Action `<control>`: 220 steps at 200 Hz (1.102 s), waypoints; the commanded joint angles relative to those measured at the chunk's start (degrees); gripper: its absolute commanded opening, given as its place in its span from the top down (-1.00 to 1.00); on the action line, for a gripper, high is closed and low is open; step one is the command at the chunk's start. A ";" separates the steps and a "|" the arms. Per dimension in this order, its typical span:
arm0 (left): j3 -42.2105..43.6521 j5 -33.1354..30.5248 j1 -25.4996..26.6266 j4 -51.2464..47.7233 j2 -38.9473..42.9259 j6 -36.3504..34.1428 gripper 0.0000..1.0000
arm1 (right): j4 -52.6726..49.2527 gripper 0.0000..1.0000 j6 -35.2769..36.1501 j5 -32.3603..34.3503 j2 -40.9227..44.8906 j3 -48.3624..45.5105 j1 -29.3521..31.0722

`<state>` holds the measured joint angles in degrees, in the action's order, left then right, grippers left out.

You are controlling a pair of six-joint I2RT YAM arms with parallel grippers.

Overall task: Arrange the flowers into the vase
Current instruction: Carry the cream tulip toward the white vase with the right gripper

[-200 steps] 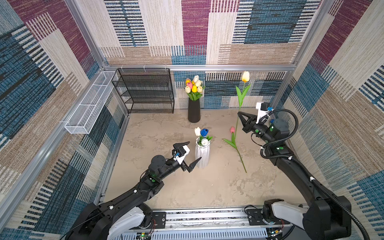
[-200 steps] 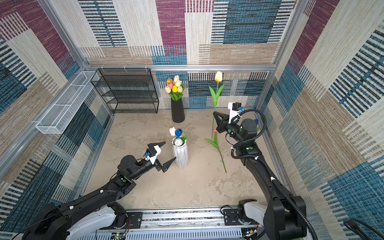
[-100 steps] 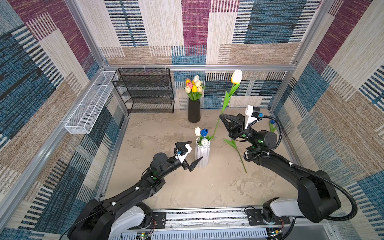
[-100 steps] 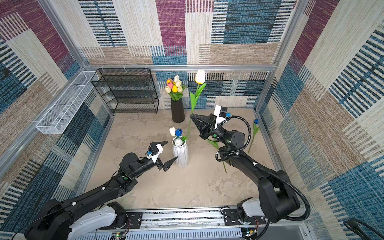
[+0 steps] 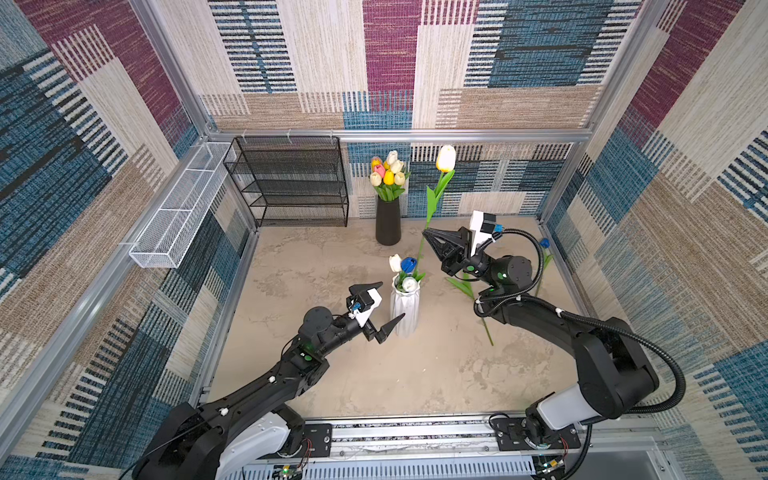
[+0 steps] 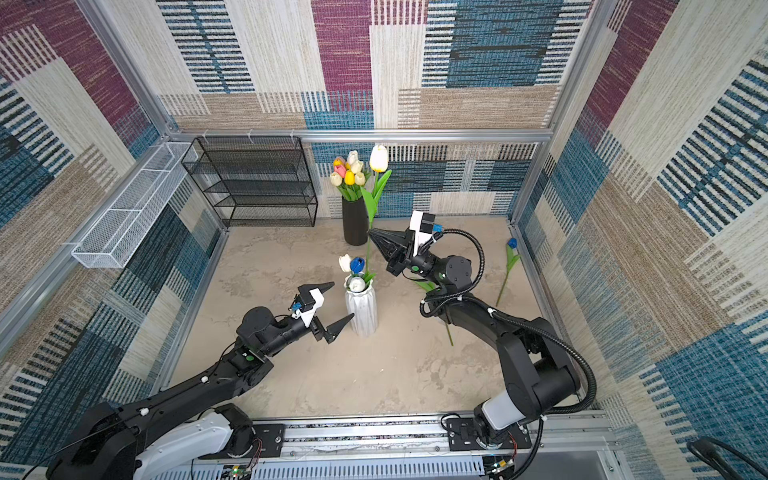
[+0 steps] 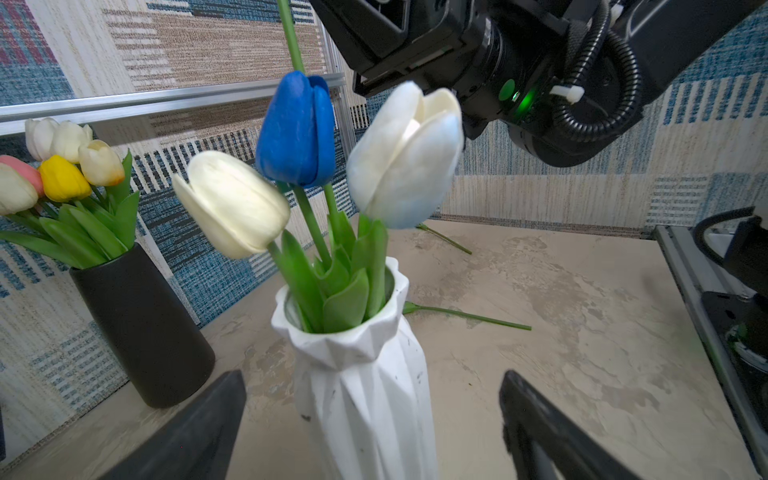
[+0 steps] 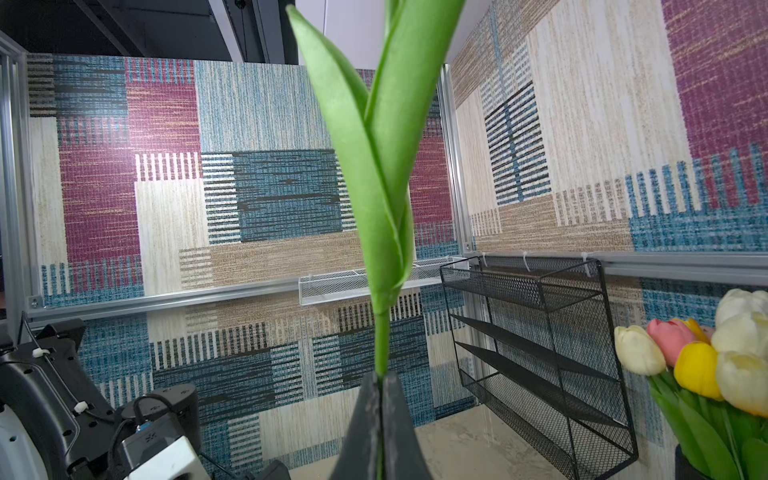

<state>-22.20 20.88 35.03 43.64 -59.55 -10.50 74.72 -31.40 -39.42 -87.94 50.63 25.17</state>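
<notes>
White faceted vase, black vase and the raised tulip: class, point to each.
white faceted vase [image 5: 405,311], in a top view, middle of its body
black vase [image 5: 387,224], in a top view, middle of its body
raised tulip [image 5: 446,158], in a top view, its cream-and-yellow head

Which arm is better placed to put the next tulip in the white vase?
Right. The right gripper is shut on the cream tulip, upright close to the white vase. The left gripper is open and empty.
</notes>
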 commanded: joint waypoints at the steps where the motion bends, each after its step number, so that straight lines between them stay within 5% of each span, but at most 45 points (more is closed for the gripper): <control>1: 0.44 -0.85 0.02 0.44 0.05 1.27 -0.96 | 5.82 1.00 -1.64 -1.46 -1.59 0.39 0.28; 68: 0.64 -0.85 0.04 2.04 -1.62 1.49 -0.96 | 6.89 1.00 -2.47 -3.39 -3.03 -1.75 1.74; 165: 1.66 -1.72 0.04 3.00 -1.60 1.36 -0.96 | -2.46 1.00 9.07 -2.32 1.53 -6.76 2.08; 220: 1.84 -1.89 0.04 3.47 -2.06 1.37 -0.96 | -3.36 1.00 9.99 -5.91 -0.73 -7.80 2.21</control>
<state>-20.45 19.59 35.03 44.75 -61.54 -10.50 72.58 -22.41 -41.67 -87.66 43.03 27.16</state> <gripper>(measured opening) 0.981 0.056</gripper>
